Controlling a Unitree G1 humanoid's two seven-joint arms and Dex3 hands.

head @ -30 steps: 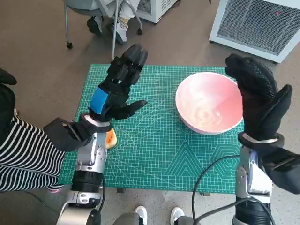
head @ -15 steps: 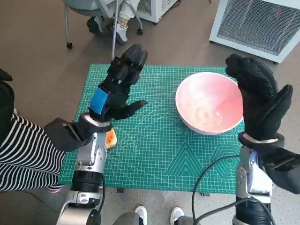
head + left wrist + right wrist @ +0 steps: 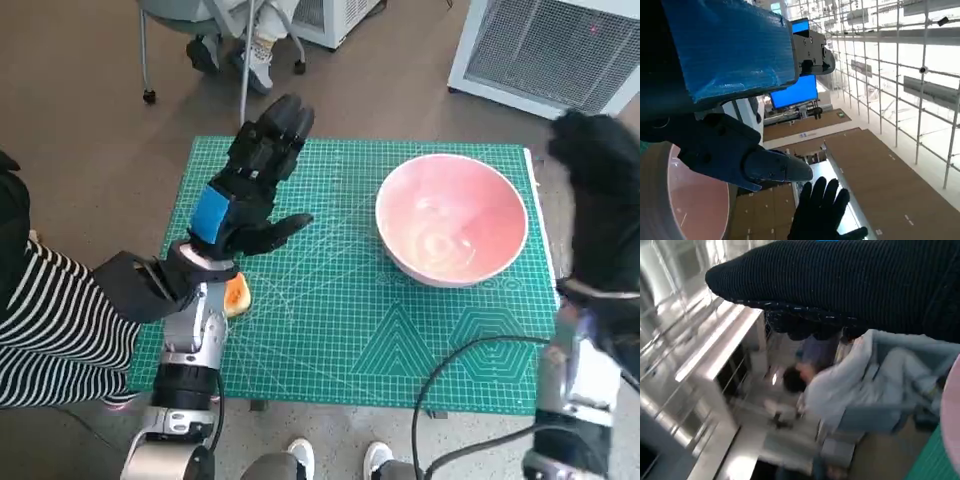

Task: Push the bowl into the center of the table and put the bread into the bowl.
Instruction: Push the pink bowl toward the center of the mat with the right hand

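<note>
The right hand is pulling away from the bowl: a second ago it was standing just beside the bowl's right rim in the head view, and now it is sitting blurred at the right edge of the frame, beyond the mat, well off the rim. Its fingers are showing spread and holding nothing in the left wrist view, low in the middle of that frame. The bowl is lying where it was, in the upper right part of the mat, still right of the tabletop's middle, so the push is looking unfinished; this retreat is probably a wind-up or a re-approach, and the hand will need to come back against the right rim to slide the bowl leftward. The left hand is hanging raised over the left of the mat, unchanged, its fingers extended and apart, grasping nothing. The bread is peeking out orange at the mat's left edge, mostly hidden under the left wrist, not yet touched.
</note>
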